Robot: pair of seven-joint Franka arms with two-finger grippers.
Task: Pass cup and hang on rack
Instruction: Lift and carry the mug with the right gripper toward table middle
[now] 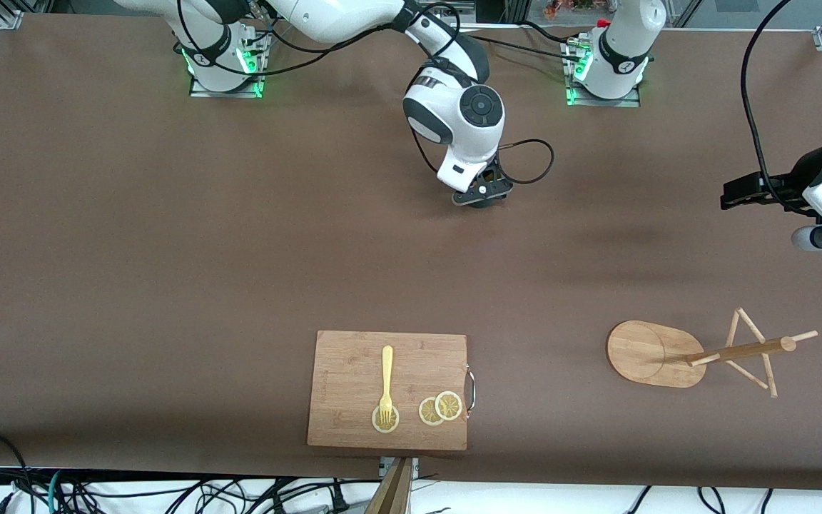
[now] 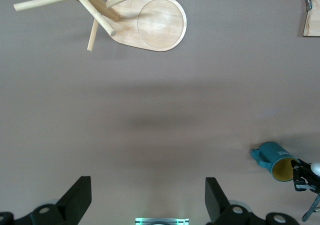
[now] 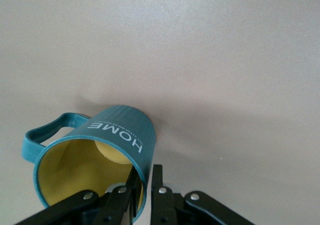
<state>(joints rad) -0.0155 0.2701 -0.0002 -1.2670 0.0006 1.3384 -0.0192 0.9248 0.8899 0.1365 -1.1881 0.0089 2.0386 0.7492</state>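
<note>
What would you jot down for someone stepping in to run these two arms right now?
Right claw: pinching the rim of the cup, one finger inside and one outside; the cup is tilted, low over the middle of the table.
Left claw: open, holding nothing, waiting over the table at its own arm's end.
Rack: stands nearer the front camera, toward the left arm's end; no cup on its pegs.
Done: cup gripped by the right arm.
Left: pass the cup to the left claw, then hang it by its handle on a peg.
</note>
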